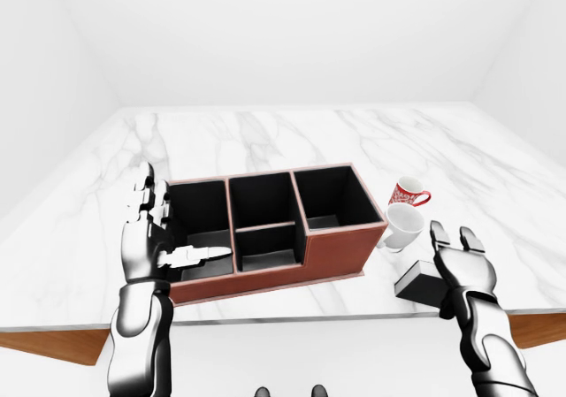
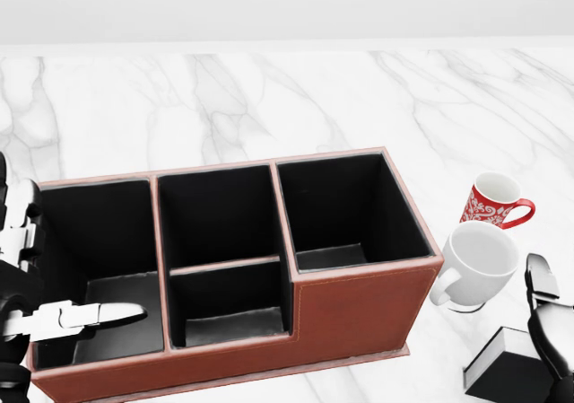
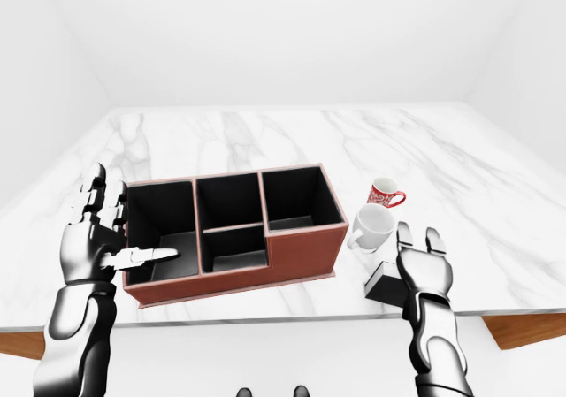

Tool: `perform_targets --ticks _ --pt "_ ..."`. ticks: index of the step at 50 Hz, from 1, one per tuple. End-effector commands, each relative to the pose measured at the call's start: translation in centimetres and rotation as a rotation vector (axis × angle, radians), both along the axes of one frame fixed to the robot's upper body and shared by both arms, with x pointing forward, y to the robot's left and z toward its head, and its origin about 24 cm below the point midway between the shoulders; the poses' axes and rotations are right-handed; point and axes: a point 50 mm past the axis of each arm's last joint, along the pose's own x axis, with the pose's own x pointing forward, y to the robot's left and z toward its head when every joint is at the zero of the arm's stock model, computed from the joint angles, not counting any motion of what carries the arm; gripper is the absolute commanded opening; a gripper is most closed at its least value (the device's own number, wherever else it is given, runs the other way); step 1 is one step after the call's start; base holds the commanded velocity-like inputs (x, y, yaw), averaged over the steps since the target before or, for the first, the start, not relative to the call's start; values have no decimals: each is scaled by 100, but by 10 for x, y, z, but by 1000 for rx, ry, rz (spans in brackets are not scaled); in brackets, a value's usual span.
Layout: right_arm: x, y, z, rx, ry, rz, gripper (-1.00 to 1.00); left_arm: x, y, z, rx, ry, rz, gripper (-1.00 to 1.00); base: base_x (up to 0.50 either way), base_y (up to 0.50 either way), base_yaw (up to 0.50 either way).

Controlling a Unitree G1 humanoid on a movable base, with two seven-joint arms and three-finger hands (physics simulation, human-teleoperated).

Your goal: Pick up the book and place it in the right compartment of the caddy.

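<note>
On the marble table (image 1: 292,136), the spread right hand (image 1: 462,269) hovers over, perhaps touching, the book (image 1: 420,280), nearer than the left.

Right hand (image 1: 462,269) partly hides the book (image 1: 417,282).

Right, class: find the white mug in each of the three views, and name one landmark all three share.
Left-eye view: white mug, right of centre, beside the caddy's right end.
Head view: right edge, middle height, below the red mug.
Right-eye view: just right of centre, above the book.
Shared landmark: the red mug directly above it.
</note>
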Motion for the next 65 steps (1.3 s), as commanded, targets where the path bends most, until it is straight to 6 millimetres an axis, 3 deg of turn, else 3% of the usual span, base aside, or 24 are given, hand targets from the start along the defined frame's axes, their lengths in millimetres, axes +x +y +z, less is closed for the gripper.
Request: perform_targets --ticks 1,12,13,14,15,18,40,44,51,55,65 --pt "3 1 -17 6 38 10 100 3 0 -2 -8 8 8 100 0 0 0" --pt "0 2 -19 8 51 18 100 3 0 -3 -9 14 9 100 0 0 0" --pt "0 3 -20 9 53 18 76 3 0 -4 -9 15 9 100 0 0 0" --pt "1 2 -21 9 52 18 33 3 0 -4 -9 15 9 100 0 0 0" --pt "1 2 -20 11 48 18 -26 3 1 -4 -9 16 9 100 0 0 0" --pt "0 2 -19 12 47 19 -100 3 1 -3 -9 14 9 100 0 0 0" --pt "-4 4 -2 6 9 12 -100 3 1 -5 -10 19 10 100 0 0 0" --pt "-5 6 10 -6 -5 15 -100 3 1 -4 -9 16 10 100 0 0 0" --pt "0 15 56 -47 -78 46 -100 3 1 -4 -9 19 10 100 0 0 0" --pt "3 22 94 -80 -134 77 -100 3 2 -4 -10 19 10 100 0 0 0" --pt "-6 36 171 -122 -266 150 -100 4 2 -6 -11 27 9 100 0 0 0"
